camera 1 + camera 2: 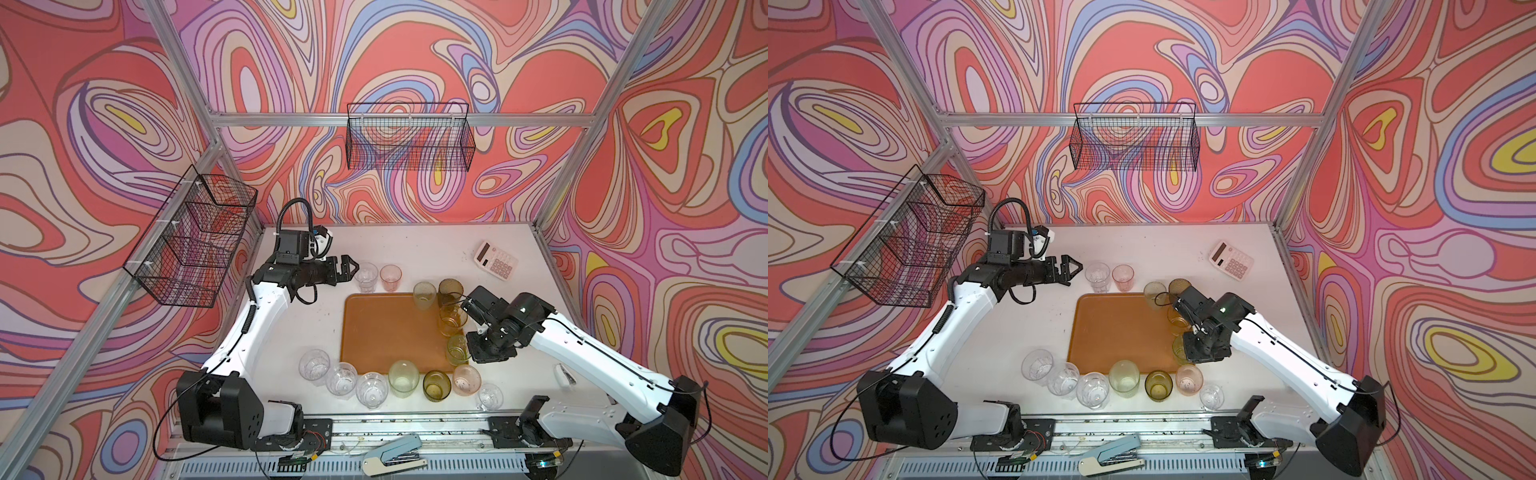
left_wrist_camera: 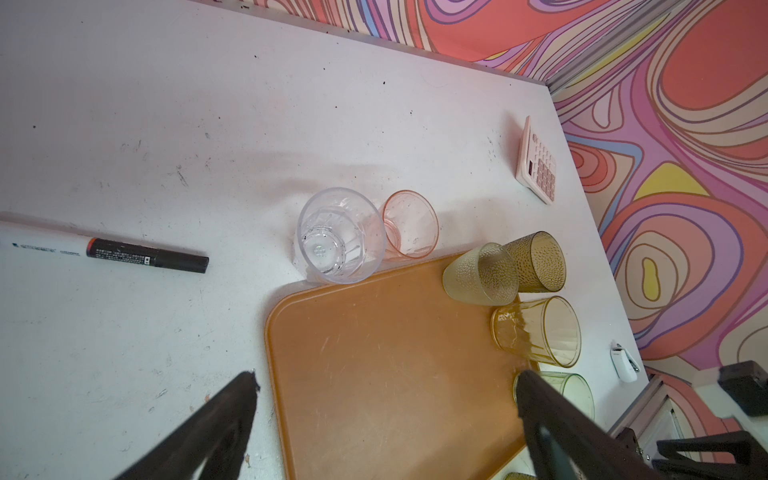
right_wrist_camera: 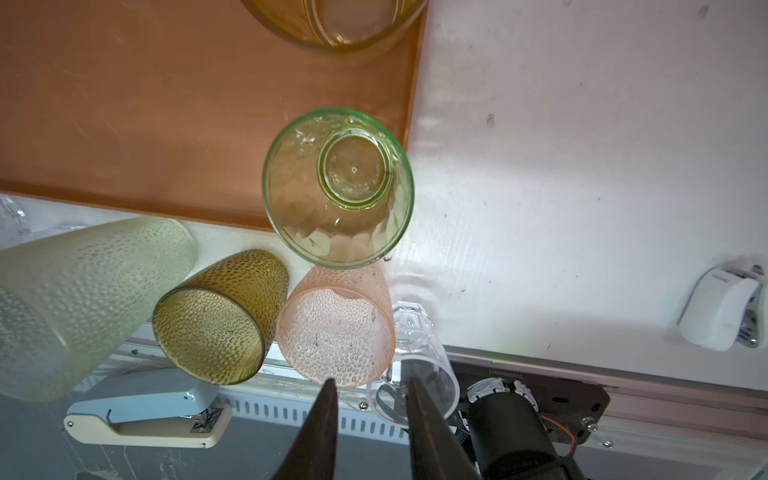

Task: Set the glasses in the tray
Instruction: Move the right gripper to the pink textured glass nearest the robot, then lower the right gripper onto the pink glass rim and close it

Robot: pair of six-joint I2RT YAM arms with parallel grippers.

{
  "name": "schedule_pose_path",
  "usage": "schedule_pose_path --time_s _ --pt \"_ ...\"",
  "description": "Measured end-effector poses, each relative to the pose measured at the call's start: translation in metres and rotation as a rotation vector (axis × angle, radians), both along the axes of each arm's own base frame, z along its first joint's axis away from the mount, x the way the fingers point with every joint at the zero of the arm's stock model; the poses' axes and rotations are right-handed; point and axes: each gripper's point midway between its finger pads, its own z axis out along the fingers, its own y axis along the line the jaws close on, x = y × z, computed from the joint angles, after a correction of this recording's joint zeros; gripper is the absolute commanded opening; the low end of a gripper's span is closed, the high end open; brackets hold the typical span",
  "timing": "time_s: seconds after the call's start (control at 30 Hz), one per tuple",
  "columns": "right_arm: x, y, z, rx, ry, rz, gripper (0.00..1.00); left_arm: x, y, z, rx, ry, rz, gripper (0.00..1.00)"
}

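- Glasses stand in a row of seven on the table just off the near rim of the tray: three clear, one pale green, one olive, one pink, one clear.
- Right arm reaches from the near right corner toward the tray's right rim. Its wrist is bent so that the right gripper points down. The fingers stand a narrow gap apart, with nothing held between them.
- A bright green glass stands upright just inside the tray's near right corner.
- An amber glass stands farther along, by the same rim.
- At the tray's far right corner, a pale dimpled glass and an olive-brown glass stand side by side.
- Beyond the far rim, on the table, stand a clear glass and a pink glass.
- Left arm rises from the near left corner, with its forearm level and turned rightward.
- The left gripper hovers just left of the clear glass and apart from it, jaws spread wide and empty.
- A calculator lies near the far right corner.
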Motion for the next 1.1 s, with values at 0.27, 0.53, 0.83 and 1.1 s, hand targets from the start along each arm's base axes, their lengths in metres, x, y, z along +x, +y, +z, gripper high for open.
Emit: schedule_pose_path --time_s 0.27,0.53,0.83,1.1 --pt "-0.015 -0.004 -0.026 0.021 0.037 -0.021 0.29 0.000 0.000 0.000 0.000 0.000 0.000 1.00" --pt "-0.020 -0.005 -0.045 0.017 0.051 -0.035 0.27 0.000 0.000 0.000 0.000 0.000 0.000 1.00" --pt "-0.019 -0.004 -0.055 0.025 0.044 -0.037 0.23 0.000 0.000 0.000 0.000 0.000 -0.001 1.00" --pt "-0.016 -0.001 -0.058 0.034 0.033 -0.036 0.19 -0.001 -0.002 0.000 0.000 0.000 -0.005 1.00"
